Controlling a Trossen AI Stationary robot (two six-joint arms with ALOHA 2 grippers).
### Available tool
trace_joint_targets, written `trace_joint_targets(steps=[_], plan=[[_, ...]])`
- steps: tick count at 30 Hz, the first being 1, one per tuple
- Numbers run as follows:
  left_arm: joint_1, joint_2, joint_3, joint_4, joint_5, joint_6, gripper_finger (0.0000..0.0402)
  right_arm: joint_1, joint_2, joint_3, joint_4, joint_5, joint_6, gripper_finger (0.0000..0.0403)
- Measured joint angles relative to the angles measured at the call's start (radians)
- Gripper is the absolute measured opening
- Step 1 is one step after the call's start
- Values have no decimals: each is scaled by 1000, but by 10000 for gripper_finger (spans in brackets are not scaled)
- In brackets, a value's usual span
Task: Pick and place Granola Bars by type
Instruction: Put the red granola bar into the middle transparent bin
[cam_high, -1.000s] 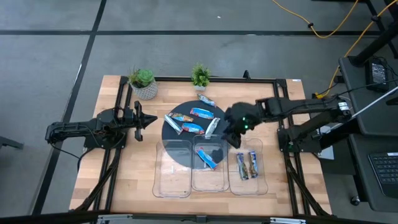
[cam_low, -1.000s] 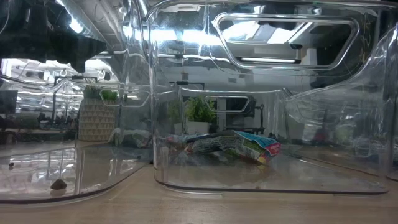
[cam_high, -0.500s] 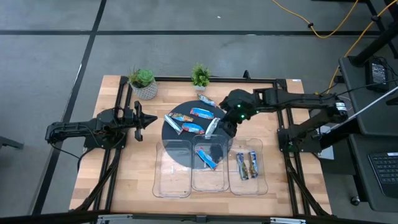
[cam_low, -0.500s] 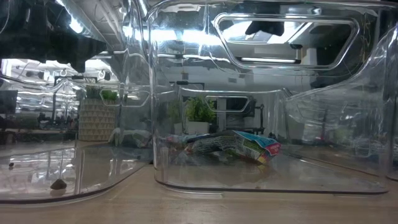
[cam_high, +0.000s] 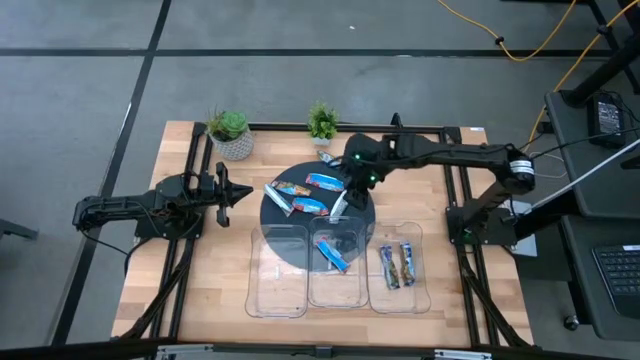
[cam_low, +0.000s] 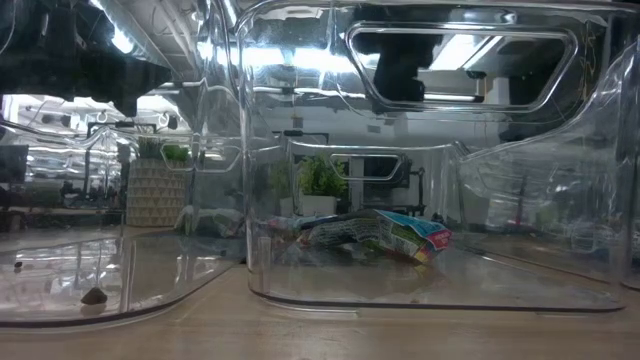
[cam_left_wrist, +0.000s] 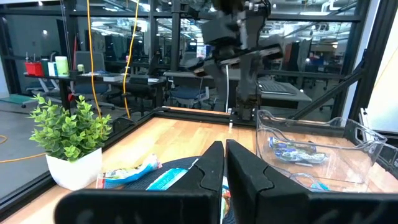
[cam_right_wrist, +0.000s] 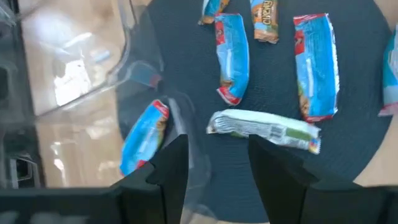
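- A silvery-green granola bar (cam_right_wrist: 264, 129) lies flat on the dark round mat (cam_high: 283, 222), directly ahead of the right hand (cam_right_wrist: 214, 163) and between the lines of its two fingers in the right wrist view.
- The right hand (cam_high: 352, 183) hangs above that bar at the mat's right edge, fingers part-way apart and holding nothing.
- Two long blue bars (cam_right_wrist: 232, 57) lie on the mat beyond the silvery one, side by side, with a shorter brownish bar (cam_right_wrist: 263, 17) between their far ends.
- In the high view the blue bars (cam_high: 325, 181) sit near the mat's middle, and one more bar (cam_high: 331, 161) lies on the bench (cam_high: 200, 290) just behind the mat, near the small plant (cam_high: 321, 122).
- One blue bar (cam_high: 334, 256) rests in the middle clear tray (cam_high: 335, 292); the low view shows it (cam_low: 400, 236) lying on the tray floor.
- Two bars (cam_high: 397, 265) lie side by side in the right clear tray (cam_high: 420, 295).
- The left clear tray (cam_high: 277, 295) overlaps the mat's near edge.
- The left hand (cam_high: 240, 192) waits at the left side of the bench, well apart from the bars, its fingers (cam_left_wrist: 210, 168) pressed together on nothing.
- A second potted plant (cam_high: 230, 133) stands at the back left of the bench.
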Motion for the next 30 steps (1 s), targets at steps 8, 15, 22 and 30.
trace_joint_targets(steps=[8, 15, 22, 30], plan=[[0, 0, 0, 0, 0, 0, 12, -88, 95, 161, -79, -8, -285, 168], [0, 0, 0, 0, 0, 0, 9, -164, 196, 346, -125, -7, -431, 207], [0, 0, 0, 0, 0, 0, 12, -210, 261, 381, -180, 108, -467, 303], [0, 0, 0, 0, 0, 0, 9, -218, 344, 381, -175, 236, -394, 327]])
